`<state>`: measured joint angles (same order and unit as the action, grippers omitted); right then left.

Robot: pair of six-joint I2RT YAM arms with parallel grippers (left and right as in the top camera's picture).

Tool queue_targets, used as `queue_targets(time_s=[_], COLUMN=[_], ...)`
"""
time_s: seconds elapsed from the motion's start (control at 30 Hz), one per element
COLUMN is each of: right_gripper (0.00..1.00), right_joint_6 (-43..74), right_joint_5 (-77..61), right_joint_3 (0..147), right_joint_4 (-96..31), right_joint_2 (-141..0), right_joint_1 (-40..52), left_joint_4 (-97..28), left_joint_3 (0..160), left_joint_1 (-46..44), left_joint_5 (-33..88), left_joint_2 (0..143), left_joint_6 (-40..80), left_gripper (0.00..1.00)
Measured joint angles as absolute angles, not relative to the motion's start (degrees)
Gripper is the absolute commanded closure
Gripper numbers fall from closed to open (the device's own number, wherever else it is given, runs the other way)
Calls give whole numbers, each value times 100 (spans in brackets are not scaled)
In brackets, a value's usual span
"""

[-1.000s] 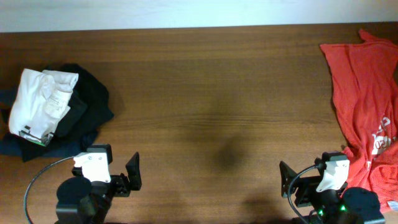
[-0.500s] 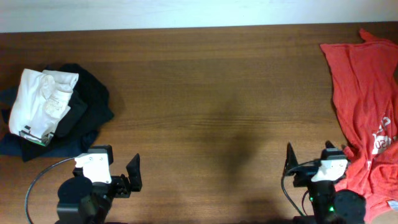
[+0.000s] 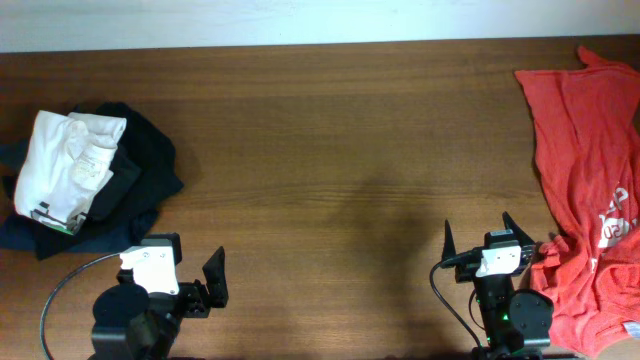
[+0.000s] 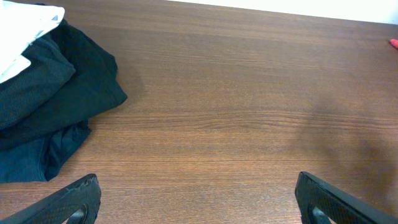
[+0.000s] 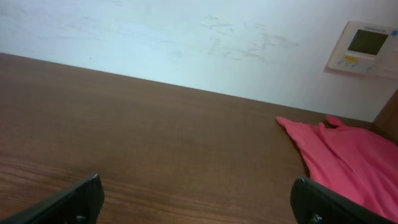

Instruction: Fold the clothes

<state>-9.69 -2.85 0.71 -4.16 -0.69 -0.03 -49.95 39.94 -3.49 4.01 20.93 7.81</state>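
Observation:
The white T-shirt [image 3: 65, 165] lies folded on a pile of dark garments at the table's far left. A corner of it shows at the top left of the left wrist view [image 4: 28, 28]. My left gripper [image 3: 190, 275] is open and empty near the front edge, to the right of and below the pile; in its wrist view [image 4: 199, 199] only bare wood lies between the fingers. My right gripper [image 3: 478, 232] is open and empty at the front right, over bare table [image 5: 196, 199].
Black and navy garments [image 3: 140, 180] lie under the white T-shirt and show in the left wrist view [image 4: 56, 87]. A red T-shirt [image 3: 585, 150] is spread at the right edge, just right of my right gripper, and shows in the right wrist view [image 5: 348, 162]. A wall panel [image 5: 364, 46] hangs behind.
My right arm has turned and moved forward, so its open fingers now point toward the far side of the table. The left arm and the clothes have not moved.

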Motion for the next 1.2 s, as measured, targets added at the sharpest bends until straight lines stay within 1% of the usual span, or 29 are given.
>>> queue_targets(time_s=[0.33,0.37,0.43,0.5,0.57,0.67,0.7,0.73,0.77,1.2], right_gripper=[1,2,1,1,1,1,1,1,1,1], right_joint_6=[-969,-967,-972,-974,-974,-976,-974,-974,-974,-989], right_joint_5=[-285,-285,-285,-292,-303,-303,-303,-305,-305,-305], right_joint_3=[71,71,71,71,71,71,71,71,71,71], right_joint_4=[-414,-416,-414,-410,-405,-408,-405,-403,-403,-403], right_joint_2=[-69,-69,-73,-75,-69,-60,-60,-60,-64,-62], right_joint_1=[-3,-3,-3,-3,-3,-3,-3,-3,-3,-3], left_joint_4=[-4995,-4995,-5017,-4998,-4447,-2477,-1398,-797,-530,-489], left_joint_3=[3994,3983,3782,3002,2180,1251,814,473,200,102], left_joint_1=[-349,-349,-349,-349,-349,-349,-349,-349,-349,-349], left_joint_5=[401,401,250,115,12,-86,-93,-97,-89,-91], left_joint_2=[2069,1959,1267,567,119,93,84,75,71,69], left_joint_6=[781,779,775,773,757,384,121,-16,-119,-261], left_gripper=[1,1,1,1,1,1,1,1,1,1])
